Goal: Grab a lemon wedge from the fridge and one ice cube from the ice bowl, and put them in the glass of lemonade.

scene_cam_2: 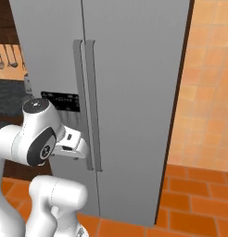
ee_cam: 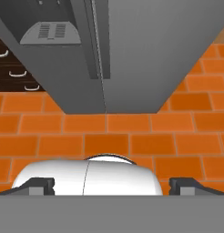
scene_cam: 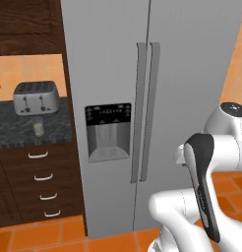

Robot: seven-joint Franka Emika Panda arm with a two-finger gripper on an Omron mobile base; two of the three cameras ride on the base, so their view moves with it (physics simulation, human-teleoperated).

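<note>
Robot arm before a closed steel fridge

The grey fridge [scene_cam_2: 134, 92] stands with both doors shut, its two long vertical handles [scene_cam_2: 85, 104] side by side at the centre seam and a black dispenser panel [scene_cam_2: 62, 102] in the left door. The white arm [scene_cam_2: 39, 139] rises in front of the fridge's lower left, partly covering the panel. Orange floor tiles [scene_cam_2: 194, 203] spread below the fridge, an orange tiled wall [scene_cam_2: 208, 83] to its right. Kitchen utensils [scene_cam_2: 7, 55] hang left of the fridge.
</note>
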